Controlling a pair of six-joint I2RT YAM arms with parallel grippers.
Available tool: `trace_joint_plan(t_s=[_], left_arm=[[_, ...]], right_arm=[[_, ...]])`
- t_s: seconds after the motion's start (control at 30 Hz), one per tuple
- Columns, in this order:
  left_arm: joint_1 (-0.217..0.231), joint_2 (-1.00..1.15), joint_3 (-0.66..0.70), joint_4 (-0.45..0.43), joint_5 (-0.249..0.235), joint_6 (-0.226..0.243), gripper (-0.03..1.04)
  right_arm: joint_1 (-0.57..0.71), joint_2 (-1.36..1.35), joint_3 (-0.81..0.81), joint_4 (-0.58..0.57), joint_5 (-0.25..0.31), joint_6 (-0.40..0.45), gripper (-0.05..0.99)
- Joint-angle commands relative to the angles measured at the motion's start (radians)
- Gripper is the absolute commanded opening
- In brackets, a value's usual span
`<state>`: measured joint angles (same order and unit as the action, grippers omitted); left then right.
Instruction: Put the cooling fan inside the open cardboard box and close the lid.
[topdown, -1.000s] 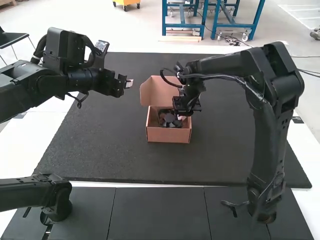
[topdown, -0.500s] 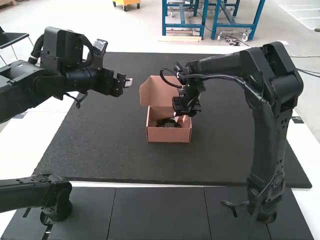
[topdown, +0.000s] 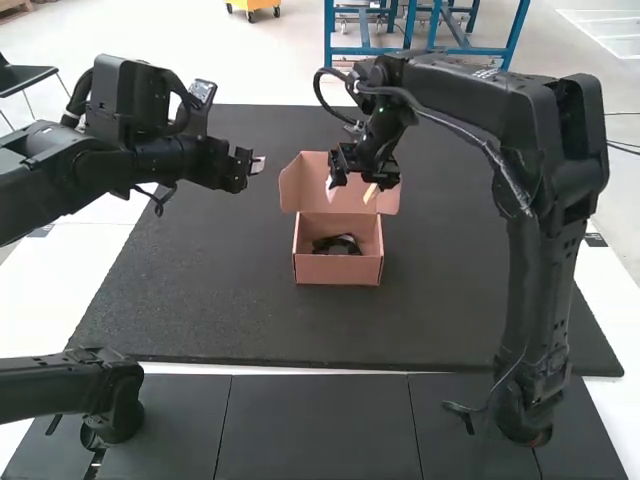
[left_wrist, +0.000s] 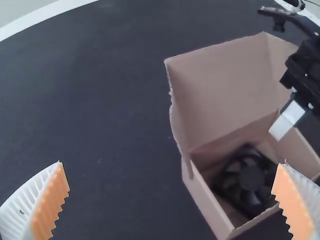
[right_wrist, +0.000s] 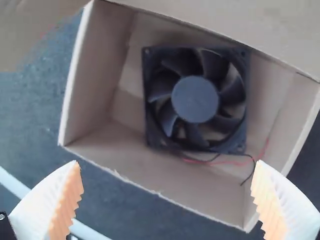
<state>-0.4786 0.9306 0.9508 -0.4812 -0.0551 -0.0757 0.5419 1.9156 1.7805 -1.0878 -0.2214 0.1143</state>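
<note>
The fan (right_wrist: 195, 102) lies flat inside the box (topdown: 337, 268), whose lid (topdown: 312, 186) stands open at its 12 o'clock edge. The right gripper (topdown: 352, 187) hangs above the box, jaws spread and empty. The left gripper (topdown: 255, 163) hovers at the box's 10 o'clock, apart from it, jaws likewise spread and empty.

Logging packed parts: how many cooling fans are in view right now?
1. The cooling fan lies flat on the floor of the open cardboard box, whose lid stands upright. No other fan shows on the mat.
</note>
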Motion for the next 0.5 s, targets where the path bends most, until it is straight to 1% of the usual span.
trace_joint_plan(t_s=[0.0,0.03,0.1,0.17,0.27,0.37,0.47], left_arm=[[0.028,0.02,0.028,0.012,-0.025,-0.009,0.96],[0.038,0.028,0.028,0.015,-0.026,-0.007,0.96],[0.066,0.045,0.028,0.021,-0.028,-0.007,0.96],[0.098,0.065,0.028,0.032,-0.028,-0.006,0.96],[0.147,0.096,0.028,0.049,-0.029,0.001,0.96],[0.184,0.128,0.028,0.07,-0.029,0.011,0.96],[0.201,0.159,0.031,0.092,-0.029,0.016,0.96]], right_arm=[[0.0,-0.116,-0.007,0.002,-0.007,-0.068,0.76],[-0.002,-0.144,-0.026,0.016,0.011,-0.074,0.76],[-0.002,-0.205,-0.084,0.051,0.019,-0.096,0.76],[-0.003,-0.279,-0.148,0.103,0.04,-0.1,0.76],[-0.003,-0.385,-0.259,0.201,0.096,-0.1,0.76],[-0.003,-0.472,-0.362,0.287,0.109,-0.091,0.76],[-0.017,-0.541,-0.448,0.358,0.123,-0.068,0.76]])
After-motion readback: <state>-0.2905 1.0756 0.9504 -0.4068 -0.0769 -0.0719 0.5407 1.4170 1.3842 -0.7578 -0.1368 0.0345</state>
